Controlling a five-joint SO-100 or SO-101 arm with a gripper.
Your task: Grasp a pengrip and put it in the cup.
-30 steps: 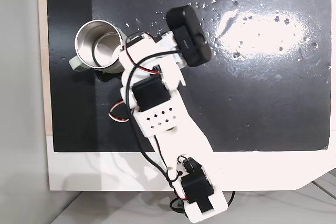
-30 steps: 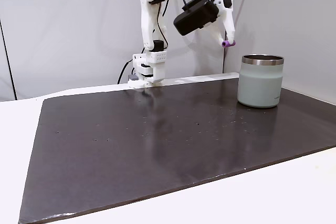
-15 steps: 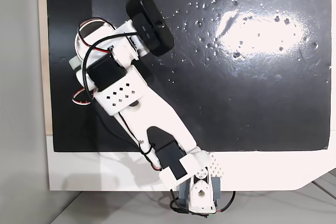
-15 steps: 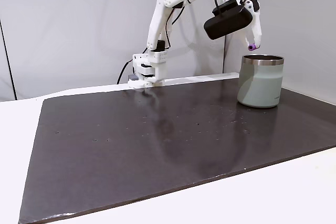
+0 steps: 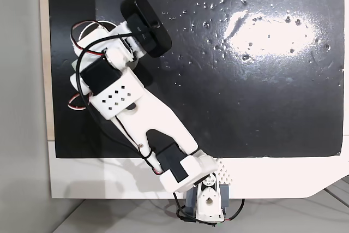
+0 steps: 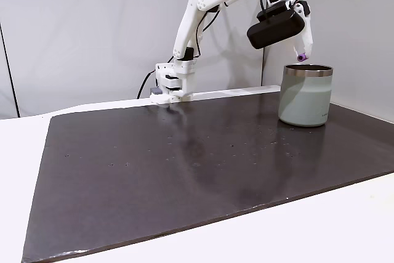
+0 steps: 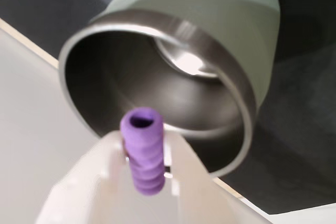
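The pengrip, a small purple ribbed tube, is pinched between my gripper's white fingers in the wrist view. Right below it lies the open steel mouth of the sage-green cup. In the side fixed view the gripper hangs just above the rim of the cup, over its left part, with the pengrip showing at the fingertips. From above, the arm hides nearly the whole cup; only a bit of green handle peeks out.
The cup stands near a corner of a black mat on a white table. The arm's base sits at the mat's far edge. A grey wall rises close behind the cup.
The arm swung from beside the cup to over it, carrying the pengrip. The gripper came down a little and now hangs over the cup's mouth.
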